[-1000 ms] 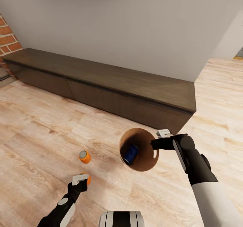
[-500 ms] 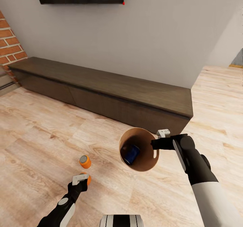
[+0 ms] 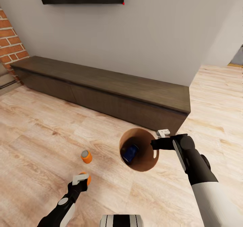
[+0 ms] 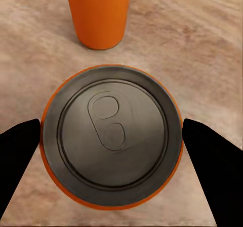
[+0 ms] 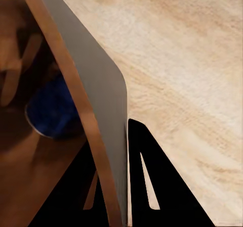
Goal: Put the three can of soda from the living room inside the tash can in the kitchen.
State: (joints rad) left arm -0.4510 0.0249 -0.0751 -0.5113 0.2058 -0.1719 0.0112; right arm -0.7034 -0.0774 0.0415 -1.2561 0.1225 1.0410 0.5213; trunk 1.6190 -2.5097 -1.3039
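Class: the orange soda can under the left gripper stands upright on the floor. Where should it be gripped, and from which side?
Grip the soda can across its round side wall just below the rim, coming straight down from above. It stands upright, lid up, and the left gripper already has a finger on each side of it.

Two upright orange soda cans (image 3: pixel 86 156) (image 4: pixel 111 136) stand on the wood floor; the brown-lined trash can (image 3: pixel 145 159) tilts nearby.
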